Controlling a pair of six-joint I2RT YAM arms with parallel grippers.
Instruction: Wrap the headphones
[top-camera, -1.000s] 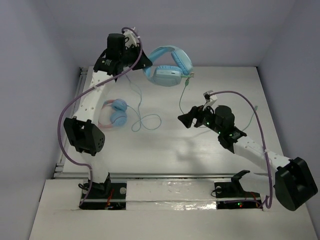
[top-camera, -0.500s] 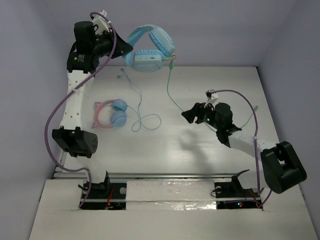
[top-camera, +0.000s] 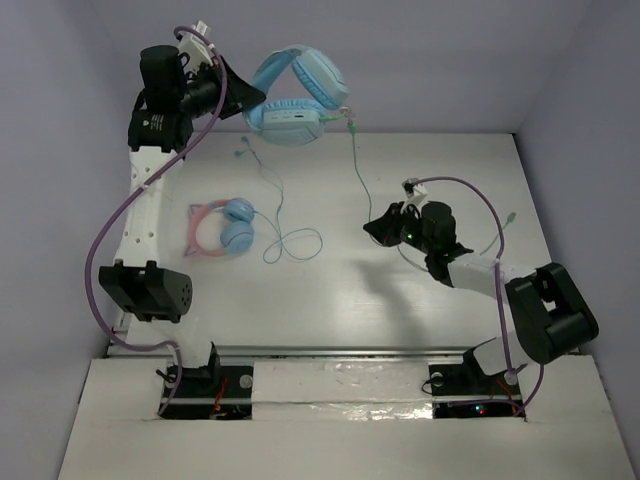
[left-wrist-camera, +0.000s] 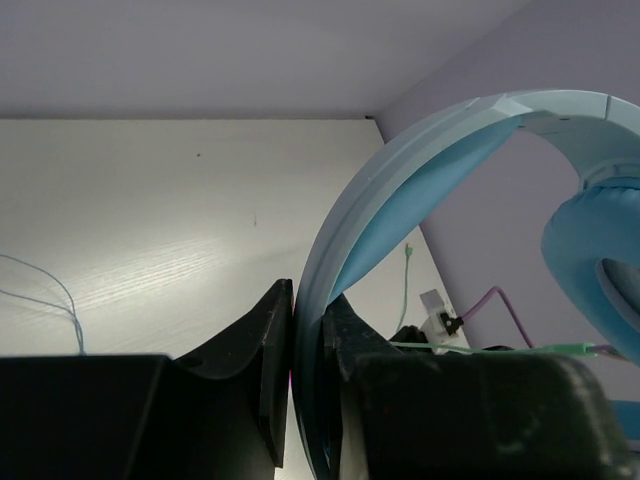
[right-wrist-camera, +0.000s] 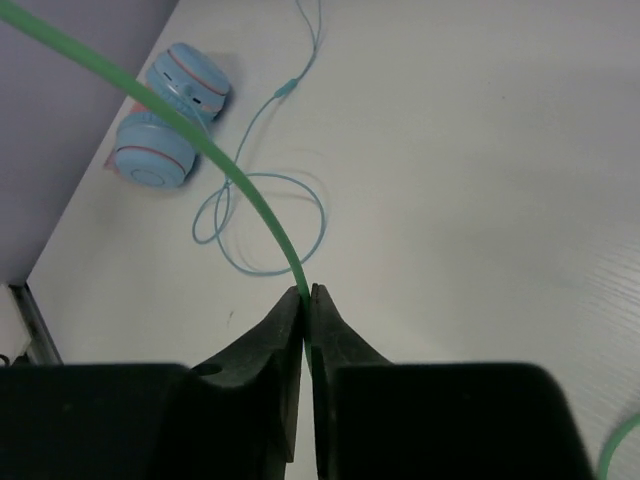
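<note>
The large light-blue headphones hang in the air over the table's back edge, left of centre. My left gripper is shut on their wide headband, which runs between the jaws; one padded earcup shows at the right. Their thin green cable drops from the earcup to my right gripper near the table's middle. In the right wrist view that gripper is shut on the green cable, which arcs up and to the left.
Smaller pink-banded cat-ear headphones lie at the left of the table, their thin blue cable looped beside them. They also show in the right wrist view. The green cable's far part trails at the right. Walls enclose the back and sides.
The left arm has lifted the headphones up and to the left. My right gripper has gone from open to shut on the green cable, and its arm has folded back.
</note>
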